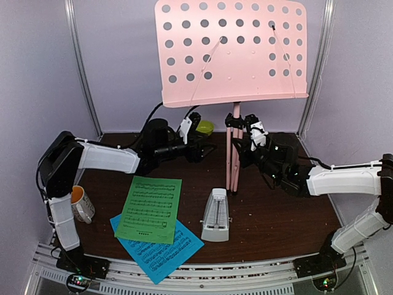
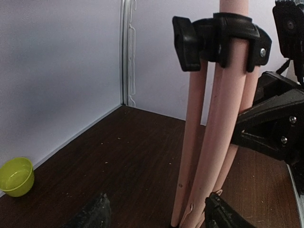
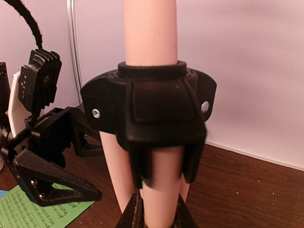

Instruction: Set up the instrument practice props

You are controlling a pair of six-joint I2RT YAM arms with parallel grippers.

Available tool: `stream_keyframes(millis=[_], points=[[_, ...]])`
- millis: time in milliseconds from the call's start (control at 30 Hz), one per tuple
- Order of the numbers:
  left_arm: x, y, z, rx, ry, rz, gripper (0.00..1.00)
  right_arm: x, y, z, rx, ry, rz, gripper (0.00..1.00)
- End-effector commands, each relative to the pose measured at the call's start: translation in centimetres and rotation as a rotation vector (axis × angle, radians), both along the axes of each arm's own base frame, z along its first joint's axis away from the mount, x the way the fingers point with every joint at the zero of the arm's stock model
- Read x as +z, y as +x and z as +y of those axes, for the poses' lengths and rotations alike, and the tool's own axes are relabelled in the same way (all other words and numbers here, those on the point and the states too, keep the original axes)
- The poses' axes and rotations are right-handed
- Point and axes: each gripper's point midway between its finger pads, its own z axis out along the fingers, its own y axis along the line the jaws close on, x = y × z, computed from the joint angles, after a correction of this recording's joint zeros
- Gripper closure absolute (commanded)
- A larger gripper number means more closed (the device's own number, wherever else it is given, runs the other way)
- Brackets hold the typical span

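The pink music stand is upright at the back, its perforated desk high on a thin pole. Its tripod legs are folded together under a black collar. My right gripper is shut on the front leg just below the collar. From the left, my left gripper stands open around the legs' upper part, its right finger close to them. The green sheet lies partly over the blue sheet at front left. The metronome stands in front of the stand's feet.
A white patterned mug sits by the left arm's base. A small lime-green bowl is at the back wall behind the left gripper. Walls enclose the table on three sides.
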Motion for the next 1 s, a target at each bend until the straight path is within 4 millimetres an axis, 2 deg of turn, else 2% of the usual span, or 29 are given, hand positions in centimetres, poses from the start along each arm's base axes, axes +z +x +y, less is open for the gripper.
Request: stream_keyframes(millis=[0,167,300,367,433,767,800,967], points=[[1.5,-1.2,-3.3,-0.092,-0.063,-0.069,0.3,8.0,-0.4,-1.2,-0.025,0.214,-0.184,1.0],[-0.1,-1.8,-5.6,-0.127,-0.046,-0.056,0.3,8.0,-0.4,-1.3,-0.023,0.211,-0.186,1.0],[-0.8,-1.4,-6.7,-0.13,-0.036,-0.037,0.32,7.9,-0.5,-1.3,-0.025,0.21,-0.185,1.0],[-1.0,-1.3,-7.1,-0.13,-0.033,-0.032,0.37,8.0,-0.6,-1.4,-0.025,0.21,-0.186,1.0],[-1.1,-1.3,-7.1,-0.123,-0.027,-0.03,0.46,8.0,-0.6,-1.4,-0.025,0.203,-0.185,1.0],[-0.3,-1.6,-5.1,-0.068,0.046,-0.085,0.97,9.1,-1.0,-1.7,-0.023,0.148,-0.195,1.0],[-0.3,-1.4,-4.8,-0.054,0.059,-0.089,1.0,9.2,-1.0,-1.7,-0.023,0.141,-0.195,1.0],[-0.1,0.1,-2.3,0.003,0.05,-0.071,1.0,9.5,-1.1,-2.0,-0.036,0.079,-0.186,1.0]])
